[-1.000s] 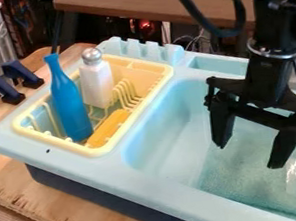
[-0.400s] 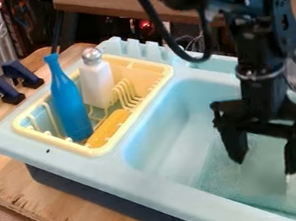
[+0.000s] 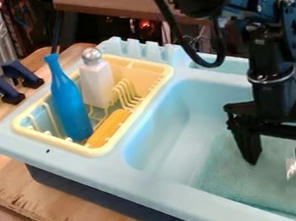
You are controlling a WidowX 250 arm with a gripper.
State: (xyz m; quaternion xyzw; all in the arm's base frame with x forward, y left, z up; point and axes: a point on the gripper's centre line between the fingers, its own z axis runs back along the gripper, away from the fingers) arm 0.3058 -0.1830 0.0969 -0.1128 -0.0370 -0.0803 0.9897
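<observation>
Gripper (image 3: 278,168) | jaws apart | hanging downward over sink (image 3: 156,183) | near shiny patch (image 3: 292,167), perhaps glare

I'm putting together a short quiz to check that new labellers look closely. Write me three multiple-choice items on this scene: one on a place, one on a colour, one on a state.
1. Where is the white container with the silver top?
A) On the wooden table
B) In the yellow rack
C) On the stove

2. What colour is the tall, thin-necked bottle?
A) Blue
B) Red
C) Green

3. How is the gripper at the sink basin?
A) Shut on a cup
B) Shut with nothing in it
C) Open with nothing held

Key:
1. B: it stands inside the rack's rim, behind the bottle.
2. A: its body and neck are both blue.
3. C: its two fingers stand well apart, with nothing gripped.
</observation>
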